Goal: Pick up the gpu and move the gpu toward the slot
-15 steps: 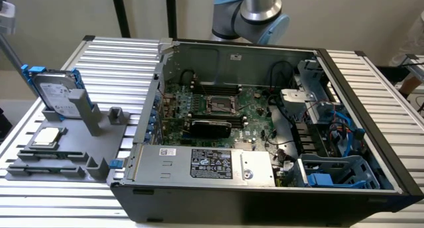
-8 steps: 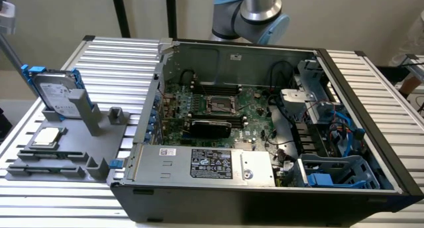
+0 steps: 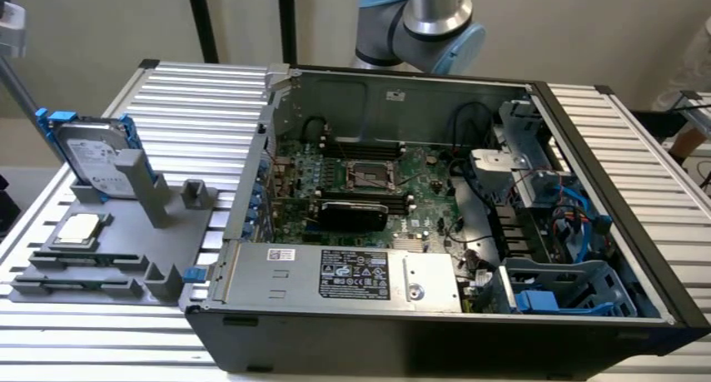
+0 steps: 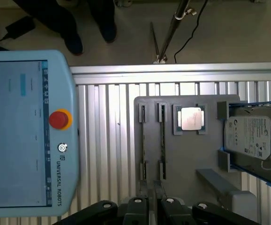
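Ext view: gpu [image 3: 353, 213] inside open case [image 3: 444, 349], on mobo [image 3: 428, 178] — black shroud showing | Wrist view: gripper [image 4: 150, 206] above parts tray [image 4: 191, 154]; recesses keep CPU [image 4: 190, 118], HDD [image 4: 248, 136] fixed; grip state can't tell | gpu prob. well apart from pincer — over in case, not tray.

- Ribbed metal worktop [image 3: 189, 99].
- Open black PC case [image 3: 444, 349] on it, with a green motherboard [image 3: 300, 178], a silver power supply [image 3: 345, 274] along the near wall and a blue drive cage [image 3: 555, 286].
- Grey holder [image 3: 128, 232] beside the case, at the exterior view's left.
- Hard drive [image 3: 98, 161] with blue rails, upright in the holder.
- Silver CPU [image 3: 78, 229] flat in a holder pocket.
- Teach pendant [image 4: 27, 136] with a red button.
- A person's shoes [image 4: 74, 44] on the floor.
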`<state>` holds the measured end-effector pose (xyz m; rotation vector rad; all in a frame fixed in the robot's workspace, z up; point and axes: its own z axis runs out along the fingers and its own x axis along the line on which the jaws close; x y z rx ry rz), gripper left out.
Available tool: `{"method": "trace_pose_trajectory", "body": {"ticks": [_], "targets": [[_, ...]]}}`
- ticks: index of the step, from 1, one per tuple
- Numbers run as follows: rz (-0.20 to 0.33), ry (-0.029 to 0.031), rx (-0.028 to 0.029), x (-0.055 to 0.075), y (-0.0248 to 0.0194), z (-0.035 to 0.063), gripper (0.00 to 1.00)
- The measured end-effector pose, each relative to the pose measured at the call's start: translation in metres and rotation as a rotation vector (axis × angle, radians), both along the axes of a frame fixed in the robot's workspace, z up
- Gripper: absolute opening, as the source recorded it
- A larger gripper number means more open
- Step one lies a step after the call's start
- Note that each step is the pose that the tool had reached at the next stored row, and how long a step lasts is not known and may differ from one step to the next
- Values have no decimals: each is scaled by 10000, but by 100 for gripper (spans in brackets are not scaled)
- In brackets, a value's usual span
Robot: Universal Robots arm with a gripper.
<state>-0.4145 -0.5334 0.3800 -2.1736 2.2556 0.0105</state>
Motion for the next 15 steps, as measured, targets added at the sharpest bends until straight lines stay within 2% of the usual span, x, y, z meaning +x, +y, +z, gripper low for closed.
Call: {"method": "trace_pose_trajectory", "body": {"ticks": [2,5,6,9,15], "targets": [[0,0,0,0,0,0,30],[0,0,0,0,0,0,36],[0,0,0,0,0,0,42],[0,0,0,0,0,-11,42],[0,0,0,4,0,-115,42]]}}
